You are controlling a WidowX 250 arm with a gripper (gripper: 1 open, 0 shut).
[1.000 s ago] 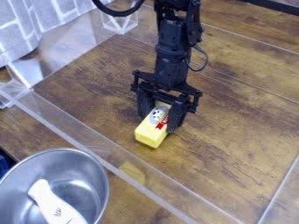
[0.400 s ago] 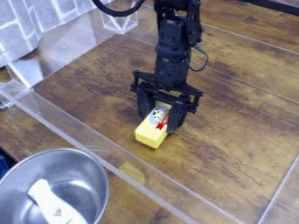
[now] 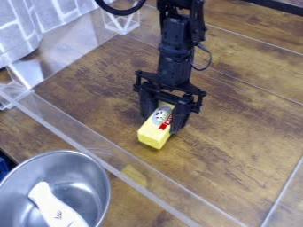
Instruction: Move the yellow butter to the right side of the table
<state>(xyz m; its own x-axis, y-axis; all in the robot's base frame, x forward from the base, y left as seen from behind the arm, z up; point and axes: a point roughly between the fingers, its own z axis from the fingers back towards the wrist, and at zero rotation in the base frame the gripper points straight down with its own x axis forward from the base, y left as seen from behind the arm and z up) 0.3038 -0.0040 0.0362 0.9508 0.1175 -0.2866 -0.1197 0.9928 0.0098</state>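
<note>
The black gripper (image 3: 168,105) points down at the counter (image 3: 219,158), its fingers closed around the yellow butter (image 3: 154,134); the block lies at an angle near the middle of the dark wood-grain surface, its near end sticking out from between the fingers, its pale label with a small picture and a red mark facing up; a clear plastic strip (image 3: 104,152) runs diagonally between the butter and a steel bowl (image 3: 53,191); the bowl sits in the lower left corner of the view, well apart from the block, with a white object (image 3: 55,206) inside it.
</note>
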